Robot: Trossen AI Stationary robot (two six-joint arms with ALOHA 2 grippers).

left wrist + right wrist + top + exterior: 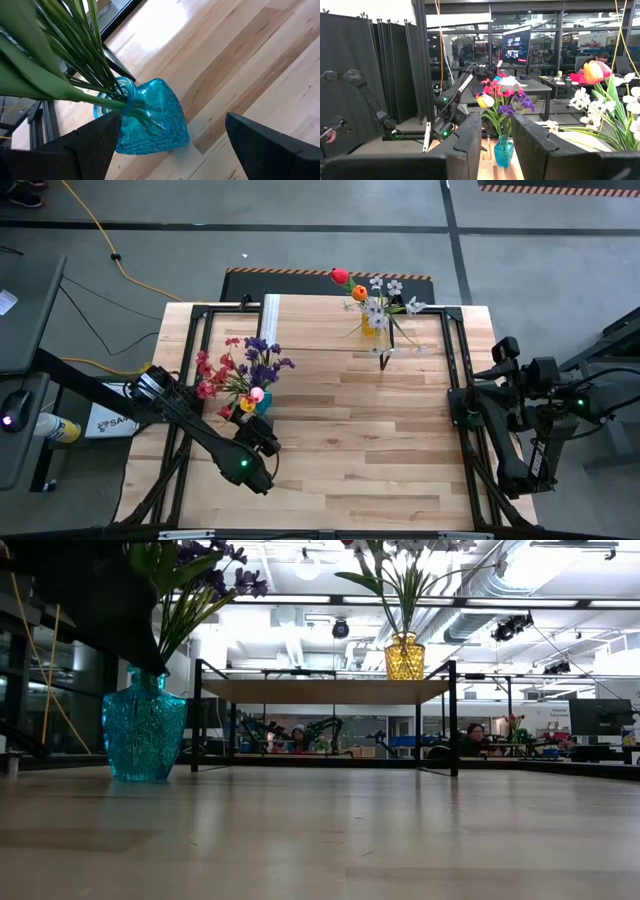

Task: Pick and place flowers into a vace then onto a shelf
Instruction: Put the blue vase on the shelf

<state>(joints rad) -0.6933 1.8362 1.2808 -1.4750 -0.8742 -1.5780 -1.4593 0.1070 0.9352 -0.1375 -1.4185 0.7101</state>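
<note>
A blue vase (262, 404) stands upright on the counter (380, 450) at about nine o'clock from its middle, and it holds a bunch of flowers (240, 370) with red, purple, pink and yellow blooms. In the high view their stems fan out from the vase toward eleven o'clock, so the blooms spread over the counter's left part; in the low view the stems rise steeply from the vase neck, the long axis close to upright with a lean. A yellow vase (404, 657) stands upright on the shelf (325, 691), which sits at twelve o'clock on the counter, at the far edge. It holds a second bunch (375, 298) of white blooms with one red and one orange bloom; these stems also rise nearly upright and splay outward at the top. The left gripper (258, 426) hovers just beside the blue vase, at about six o'clock from it, its fingers (260, 145) wide apart with the vase body between and ahead of them, not touching it. The right gripper (496, 145) waits at three o'clock, off the counter's right edge, facing across toward the blue vase; its fingers stand slightly apart with nothing between them.
</note>
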